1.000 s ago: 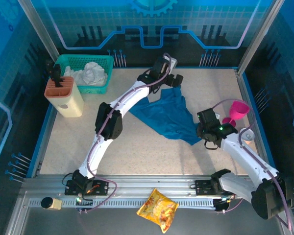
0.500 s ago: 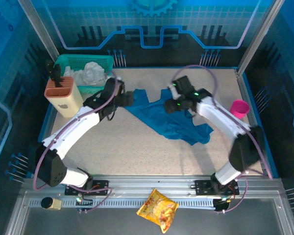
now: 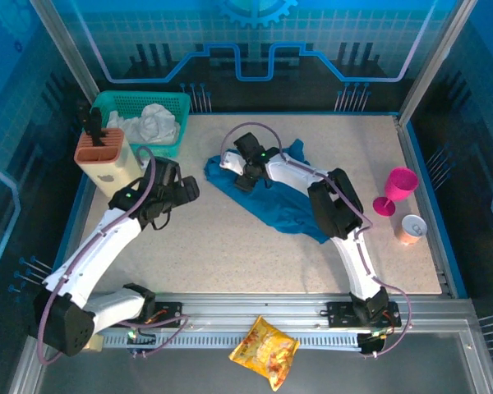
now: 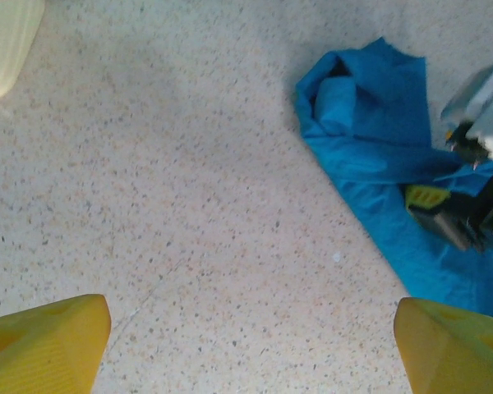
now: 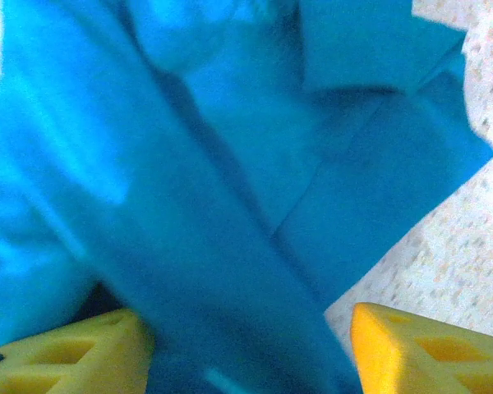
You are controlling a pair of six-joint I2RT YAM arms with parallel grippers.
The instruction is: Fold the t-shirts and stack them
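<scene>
One teal-blue t-shirt (image 3: 283, 201) lies crumpled in the middle of the table, its bunched end toward the far left (image 4: 363, 115). My right gripper (image 3: 251, 167) hovers low over that bunched end. Its yellow fingers (image 5: 427, 349) stand apart with blurred teal fabric (image 5: 230, 205) running between them, and I see no pinch, so it is open. My left gripper (image 3: 183, 190) is to the left of the shirt over bare table. It is open wide (image 4: 251, 349), with nothing between the fingertips (image 4: 41, 341). The right gripper (image 4: 468, 205) shows on the shirt at the edge of the left wrist view.
A green basket (image 3: 177, 103) holding white cloth stands at the far left. A cream and orange holder (image 3: 107, 160) is beside it. A pink cup (image 3: 398, 187) and a small orange cup (image 3: 411, 228) stand at the right. A snack packet (image 3: 267, 349) lies on the front rail.
The right gripper has moved left onto the shirt's far-left end. The left gripper has pulled back leftward off the shirt. The shirt's left end is more bunched.
</scene>
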